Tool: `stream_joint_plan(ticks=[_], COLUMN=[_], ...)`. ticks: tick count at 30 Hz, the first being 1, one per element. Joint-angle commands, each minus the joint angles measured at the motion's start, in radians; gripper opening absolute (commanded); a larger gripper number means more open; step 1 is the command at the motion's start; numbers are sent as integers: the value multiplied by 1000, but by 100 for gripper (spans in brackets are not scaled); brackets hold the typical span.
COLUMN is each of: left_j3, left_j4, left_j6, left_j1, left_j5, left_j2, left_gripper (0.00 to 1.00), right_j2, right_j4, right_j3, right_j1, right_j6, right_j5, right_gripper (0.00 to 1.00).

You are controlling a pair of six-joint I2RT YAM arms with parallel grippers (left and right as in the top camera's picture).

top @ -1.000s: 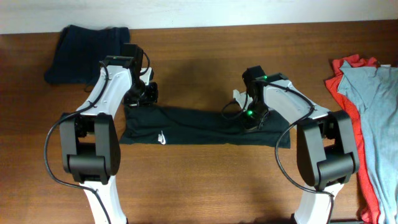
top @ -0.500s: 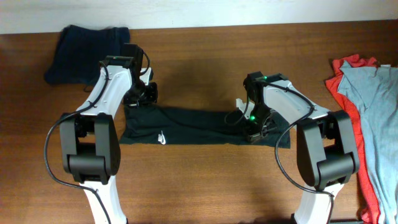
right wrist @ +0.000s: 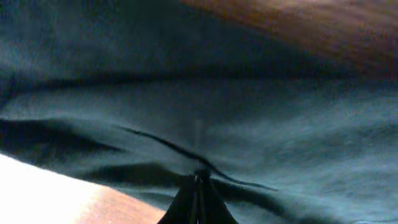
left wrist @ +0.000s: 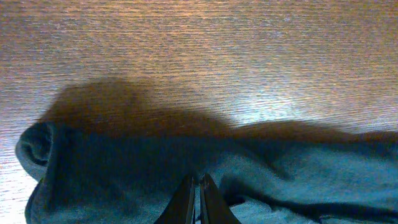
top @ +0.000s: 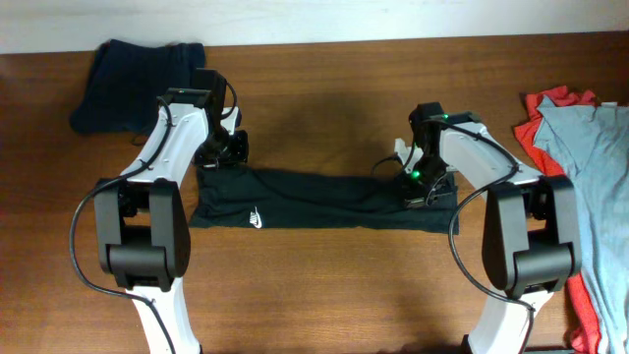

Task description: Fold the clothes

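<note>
The shirt (top: 314, 197) is laid out in a long strip on the worktop (top: 324, 98). Its left end is under the closed left tool (left wrist: 199, 182), its right end under the closed right tool (right wrist: 200, 177).

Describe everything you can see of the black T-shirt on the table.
The black T-shirt is soft, dark fabric with a small white logo near its left end. It lies folded into a long, wrinkled band across the wooden table, between the arms. The left gripper is shut above its upper left edge; the right gripper is sliding shut over the cloth near its right end.
</note>
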Motion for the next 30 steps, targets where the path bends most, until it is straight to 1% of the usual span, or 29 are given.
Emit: stream_joint_plan(ticks=[1, 10, 14, 16, 22, 30], left_j3=[-6, -6, -6, -6, -6, -6], left_j4=[2, 3, 3, 3, 3, 5], left_j6=[-2, -2, -2, -2, -2, -2], left_j1=[-1, -1, -1, 0, 0, 0], left_j5=[-7, -7, -7, -7, -8, -8], left_j2=[-8, -8, -8, -8, -8, -8], left_gripper=[6, 6, 6, 6, 6, 6], right_j2=[-28, -19, -19, -21, -21, -21], right_j4=[24, 66, 23, 1, -56, -47], right_j3=[16, -22, -39, -39, -39, -44], right_j1=[-3, -3, -6, -15, -84, -137], right_j6=[15, 35, 43, 75, 90, 90], right_j5=[2, 12, 18, 42, 62, 62], right_gripper=[4, 4, 4, 4, 4, 4])
